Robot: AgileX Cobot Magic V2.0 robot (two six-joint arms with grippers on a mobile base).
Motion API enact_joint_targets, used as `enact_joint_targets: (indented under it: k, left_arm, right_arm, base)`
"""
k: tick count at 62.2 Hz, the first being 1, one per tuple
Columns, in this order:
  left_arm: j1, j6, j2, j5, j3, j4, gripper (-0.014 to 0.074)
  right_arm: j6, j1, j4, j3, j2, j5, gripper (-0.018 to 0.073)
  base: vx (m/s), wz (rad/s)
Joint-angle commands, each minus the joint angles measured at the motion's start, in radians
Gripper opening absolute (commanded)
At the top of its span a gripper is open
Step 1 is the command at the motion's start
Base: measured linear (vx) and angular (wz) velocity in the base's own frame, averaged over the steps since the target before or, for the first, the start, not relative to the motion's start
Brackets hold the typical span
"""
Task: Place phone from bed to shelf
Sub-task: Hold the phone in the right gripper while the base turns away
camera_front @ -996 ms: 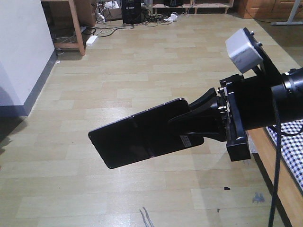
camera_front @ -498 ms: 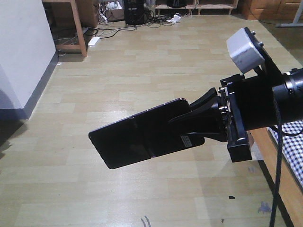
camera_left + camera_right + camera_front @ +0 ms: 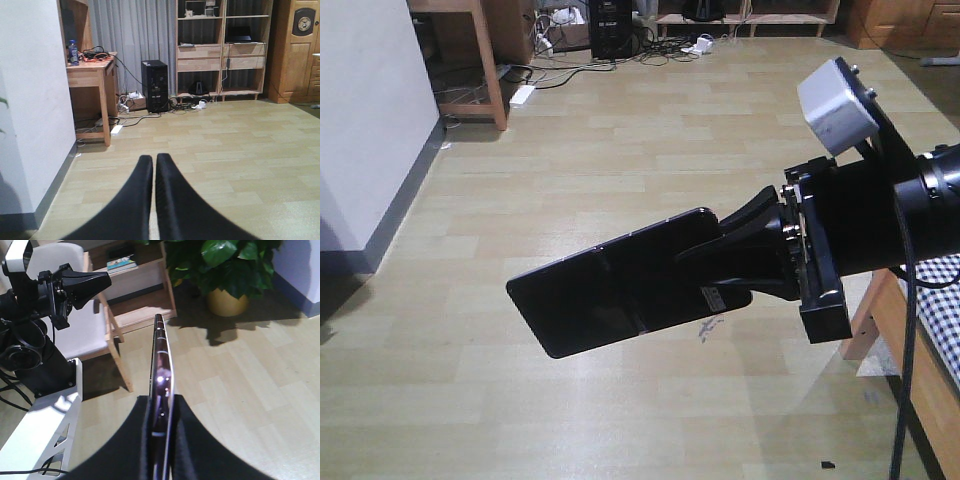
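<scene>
The phone (image 3: pixel 620 295), a glossy black slab, hangs tilted above the wooden floor. My right gripper (image 3: pixel 720 255) is shut on its right end. In the right wrist view the phone (image 3: pixel 160 355) shows edge-on, its pinkish rim clamped between the right gripper (image 3: pixel 161 405) fingers. The left gripper (image 3: pixel 154 160) is shut with nothing in it; it also shows as the left gripper (image 3: pixel 95 282) at upper left. The bed (image 3: pixel 945 300), with its checked sheet and wooden frame, lies at the right edge. The shelf (image 3: pixel 222 50) stands against the far wall.
A white wall (image 3: pixel 30 100) runs along the left. Beyond it stands a wooden desk (image 3: pixel 92 70), then a black computer tower (image 3: pixel 155 85) with cables on the floor. A wooden cabinet (image 3: pixel 297 50) stands far right. A potted plant (image 3: pixel 227 270) stands in the right wrist view.
The floor and far furniture have slid down the front view, and a bed-frame leg has come into sight at the right. The phone stays held the same way.
</scene>
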Motion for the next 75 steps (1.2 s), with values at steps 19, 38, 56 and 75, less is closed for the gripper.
enact_joint_targets:
  k: [19,38,56,75]
  left_arm:
    - [0.002,-0.009,-0.007,-0.075,-0.024,-0.011,0.0001]
    - [0.002,-0.009,-0.007,-0.075,-0.024,-0.011,0.0001]
    - [0.002,-0.009,-0.007,-0.075,-0.024,-0.011,0.0001]
    - [0.002,-0.009,-0.007,-0.075,-0.024,-0.011,0.0001]
  right_arm:
    - [-0.006,-0.002,0.09,-0.024,-0.027,0.068,-0.0003]
    - [-0.006,-0.002,0.09,-0.024,-0.027,0.068,-0.0003]
    - [-0.006,-0.002,0.09,-0.024,-0.027,0.068,-0.0003]
    - [-0.006,-0.002,0.09,-0.024,-0.027,0.068,-0.0003]
  base:
    - [0.32,-0.07]
    - [0.35,-0.06]
    - [0.37,-0.01]
    - [0.4,0.01]
